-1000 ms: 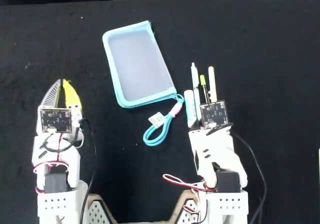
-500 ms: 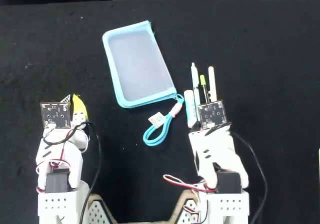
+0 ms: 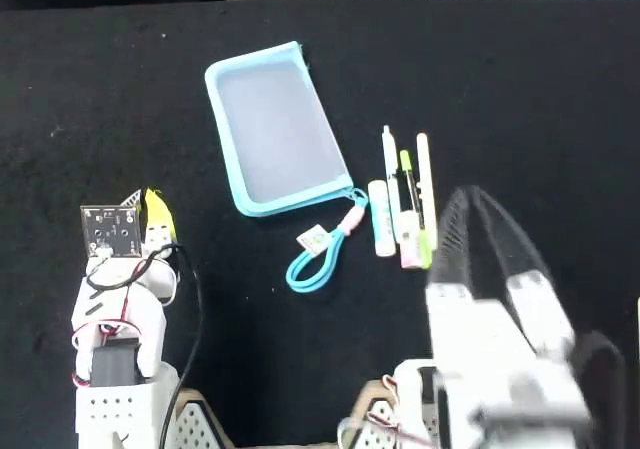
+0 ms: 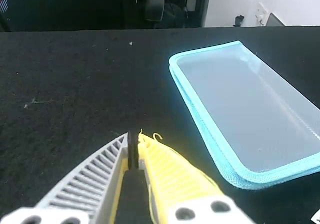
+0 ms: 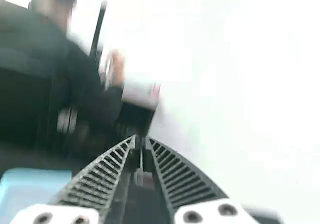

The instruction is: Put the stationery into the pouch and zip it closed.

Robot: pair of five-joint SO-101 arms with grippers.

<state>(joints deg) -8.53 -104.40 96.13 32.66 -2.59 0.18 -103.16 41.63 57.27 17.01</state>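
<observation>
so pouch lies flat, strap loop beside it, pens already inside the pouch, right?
Not quite. The pens are not inside the pouch. They lie on the black table next to it, as the high view shows. The pouch does lie flat, with the strap loop beside it.

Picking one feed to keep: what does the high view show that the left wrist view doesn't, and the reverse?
High view adds the pens side by side beside the pouch, its looped blue strap, and the right pincer up near the camera. Left wrist view adds dark furniture beyond the table. Both share the teal-edged pouch, the black table and the shut left pincer.
</observation>
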